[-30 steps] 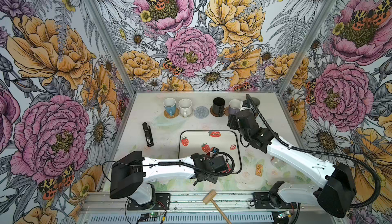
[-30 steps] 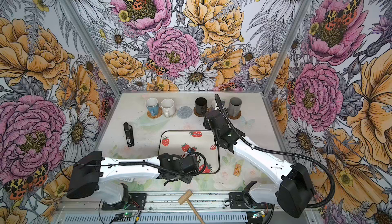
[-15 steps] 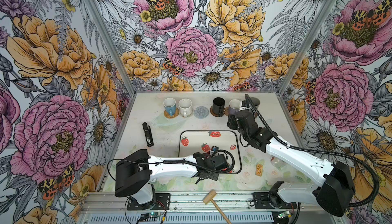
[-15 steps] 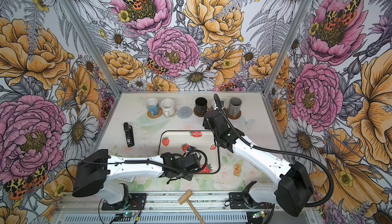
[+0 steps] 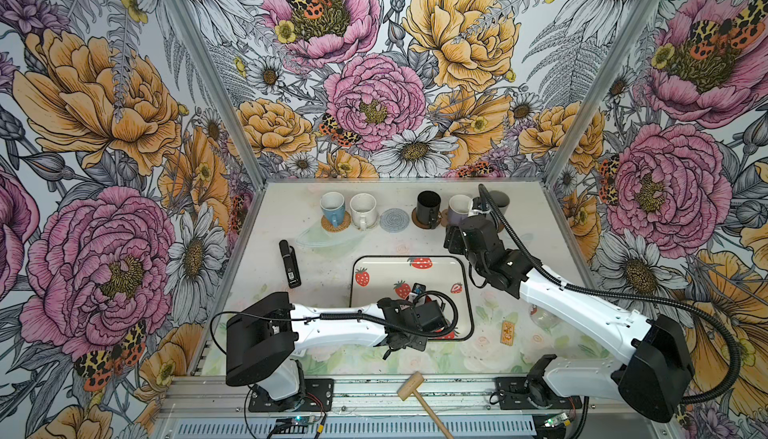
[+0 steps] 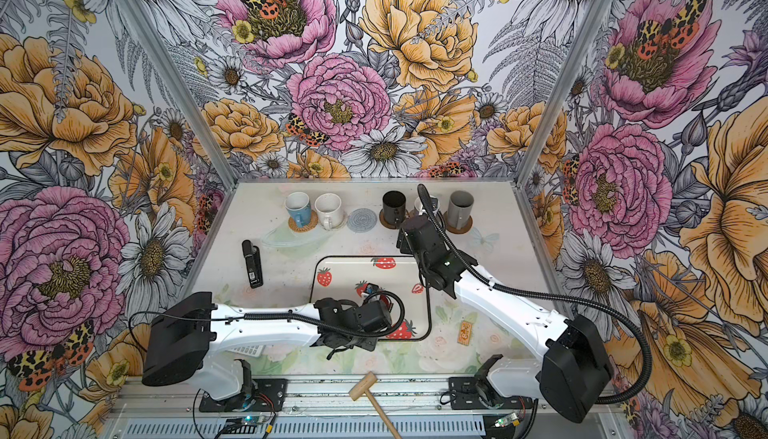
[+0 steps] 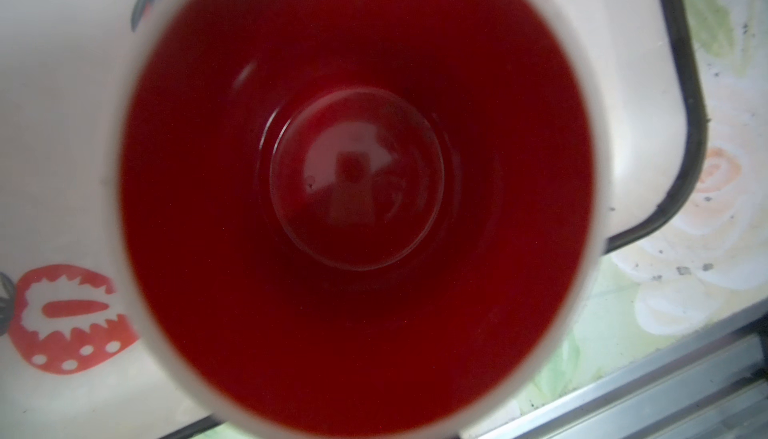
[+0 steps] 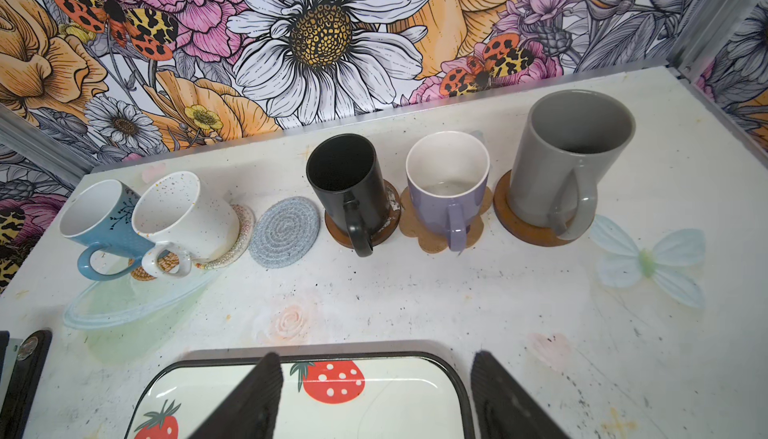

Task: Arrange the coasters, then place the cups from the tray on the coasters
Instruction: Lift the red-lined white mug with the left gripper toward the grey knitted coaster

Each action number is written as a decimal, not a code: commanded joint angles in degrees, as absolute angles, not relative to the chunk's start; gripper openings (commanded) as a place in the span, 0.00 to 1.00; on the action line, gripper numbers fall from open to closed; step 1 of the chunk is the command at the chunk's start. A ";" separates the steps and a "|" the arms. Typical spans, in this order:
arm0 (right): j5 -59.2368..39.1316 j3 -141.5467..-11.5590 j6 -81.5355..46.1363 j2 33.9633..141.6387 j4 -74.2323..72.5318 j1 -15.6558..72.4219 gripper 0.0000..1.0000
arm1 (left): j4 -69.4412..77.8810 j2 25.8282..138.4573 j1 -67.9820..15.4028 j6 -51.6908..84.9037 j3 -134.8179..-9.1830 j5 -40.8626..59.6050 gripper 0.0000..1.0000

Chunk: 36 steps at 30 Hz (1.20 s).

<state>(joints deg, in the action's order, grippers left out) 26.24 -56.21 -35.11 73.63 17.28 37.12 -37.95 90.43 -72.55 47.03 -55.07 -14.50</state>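
Left gripper [image 5: 417, 296] just closed up over the red-inside mug [image 7: 357, 192] on the tray [image 5: 388, 275]; right gripper [image 8: 376, 374] hangs spread. Five mugs [image 8: 449, 192] sit on coasters [image 8: 536, 231], grey-blue coaster [image 5: 394, 219] waits.

A white cup [image 7: 357, 192] with a glossy red inside fills most of the frame, seen straight down its mouth, its lip blurred. It stands on the cream tray [image 7: 62, 146], near a rounded corner of the black rim [image 7: 685, 104]. A strawberry print [image 7: 66, 320] lies just beside the cup. Beyond the rim, the desk [image 7: 727, 216] shows pale flower prints, then a metal rail [image 7: 665, 399].
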 commanded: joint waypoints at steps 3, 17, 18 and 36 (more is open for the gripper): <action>25.89 -58.19 -34.85 74.03 16.40 36.48 0.74 | -39.44 87.33 -72.54 46.68 -56.90 -19.71 0.00; 25.09 -57.16 -34.89 73.49 16.38 35.07 0.74 | -39.30 83.62 -69.35 42.82 -58.56 -19.25 0.00; 25.06 -57.05 -34.89 73.40 16.41 34.99 0.74 | -39.24 83.25 -68.25 41.99 -58.84 -19.16 0.00; 23.46 -55.50 -34.75 73.22 16.08 32.08 0.75 | -37.44 92.21 -47.11 25.50 -74.30 -15.92 0.00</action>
<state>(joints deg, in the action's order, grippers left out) 23.92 -56.16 -35.09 73.63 17.26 32.60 -40.51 91.59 -49.30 29.61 -70.43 -16.01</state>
